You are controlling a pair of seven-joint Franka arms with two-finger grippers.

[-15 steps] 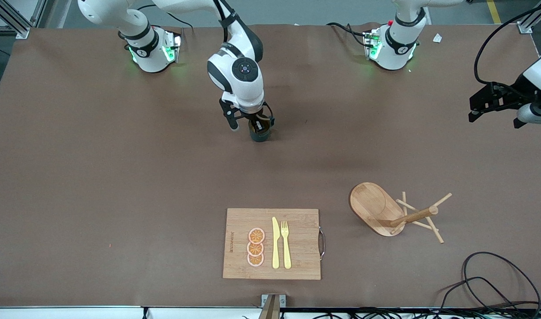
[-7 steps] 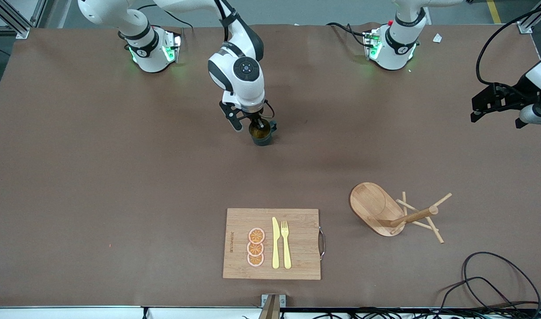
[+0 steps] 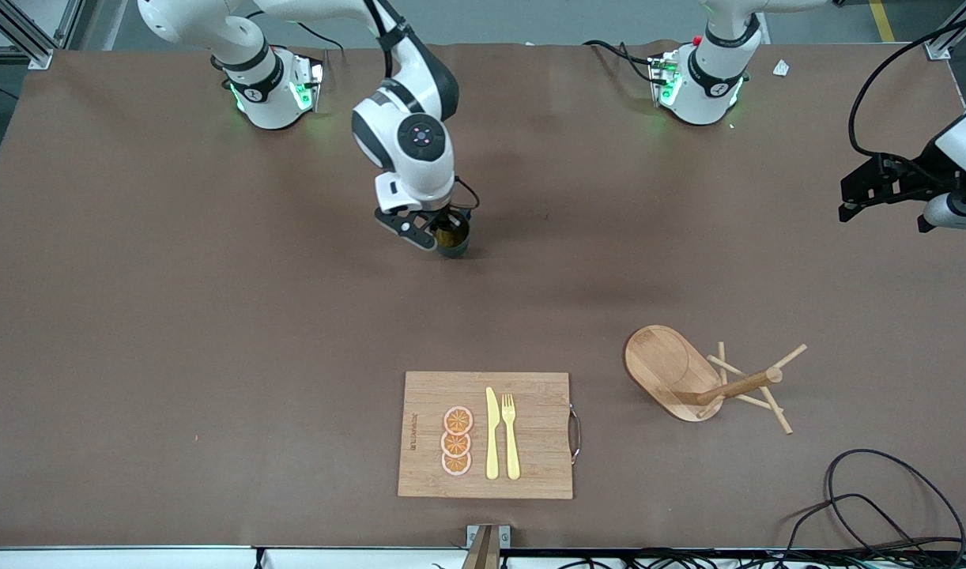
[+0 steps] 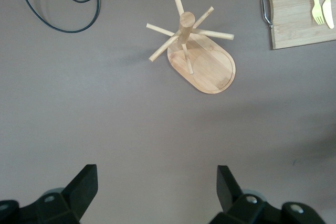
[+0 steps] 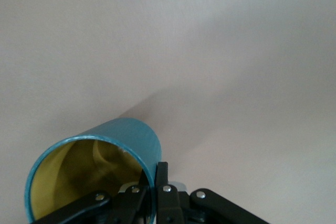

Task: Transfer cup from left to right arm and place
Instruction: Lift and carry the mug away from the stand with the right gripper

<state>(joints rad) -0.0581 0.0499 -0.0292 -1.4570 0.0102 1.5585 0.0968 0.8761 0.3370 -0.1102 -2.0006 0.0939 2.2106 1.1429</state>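
Teal cup (image 3: 454,238) rim pinched by right end effector (image 3: 442,231)

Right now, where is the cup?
The cup is in the right claw, gripped by its rim, over the table's middle part near the right arm's base, farther from the front camera than the cutting board.

High front camera over table (image 3: 214,332); downward-facing wrist cameras.
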